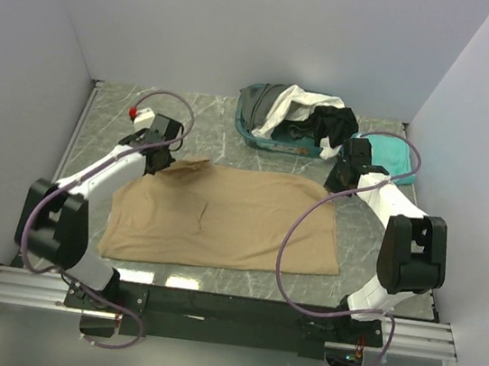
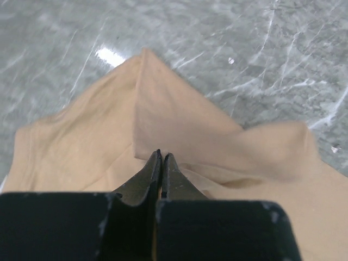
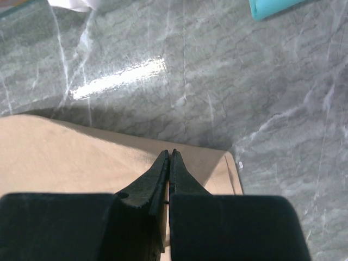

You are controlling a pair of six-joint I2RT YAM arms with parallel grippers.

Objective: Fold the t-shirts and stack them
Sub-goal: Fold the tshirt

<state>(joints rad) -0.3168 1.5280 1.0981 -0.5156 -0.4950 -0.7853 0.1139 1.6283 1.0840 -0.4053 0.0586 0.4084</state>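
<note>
Marble table (image 1: 212,280), tan shirt (image 1: 239,219) spread flat mid-table, with left gripper (image 1: 158,164) and right gripper (image 1: 336,179) both pinched onto its far corners. Folding looks barely begun: teal shirt (image 1: 385,155) lies far right, and more shirts (image 1: 296,108) are heaped in the basket (image 1: 245,127).

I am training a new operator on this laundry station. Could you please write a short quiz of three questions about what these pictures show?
1. True or false: the tan t-shirt lies inside the basket.
2. Which corner of the tan t-shirt does the left gripper pinch? A) far left B) near left C) near right
3. Which garment lies on the table just to the right of the basket?

Key: 1, false: it is spread out on the table. 2, A: the jaws are shut on a raised peak of cloth. 3, the teal t-shirt.
</note>
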